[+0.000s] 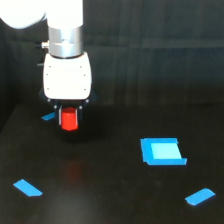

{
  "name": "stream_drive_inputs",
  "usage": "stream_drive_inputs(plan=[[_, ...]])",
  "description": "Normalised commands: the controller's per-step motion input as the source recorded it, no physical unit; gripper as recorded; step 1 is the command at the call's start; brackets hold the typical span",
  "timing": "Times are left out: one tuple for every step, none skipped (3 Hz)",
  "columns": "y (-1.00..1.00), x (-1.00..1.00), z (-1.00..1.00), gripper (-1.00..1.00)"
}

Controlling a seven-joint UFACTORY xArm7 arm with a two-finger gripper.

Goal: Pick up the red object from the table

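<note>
We judge the red object (pixel 69 120) light and rigid; the gripper (pixel 69 119) clamps its sides, above the table (pixel 110 195).

One exterior camera looks slightly down across the table (pixel 115 200).

My claw (pixel 69 111) is white with dark fingers; the red object (pixel 69 120) glows orange-red. The bench (pixel 110 185) is matte black, with blue tape strips (pixel 27 188) and a light-blue square patch (pixel 162 151).

Red object (pixel 69 120) in claw (pixel 69 116), above table (pixel 110 190)
</note>
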Motion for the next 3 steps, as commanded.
stream_drive_inputs(plan=[[0.05, 0.11, 1.0, -0.99], [-0.02, 0.03, 0.92, -1.0], [-0.11, 0.12, 0.88, -1.0]])
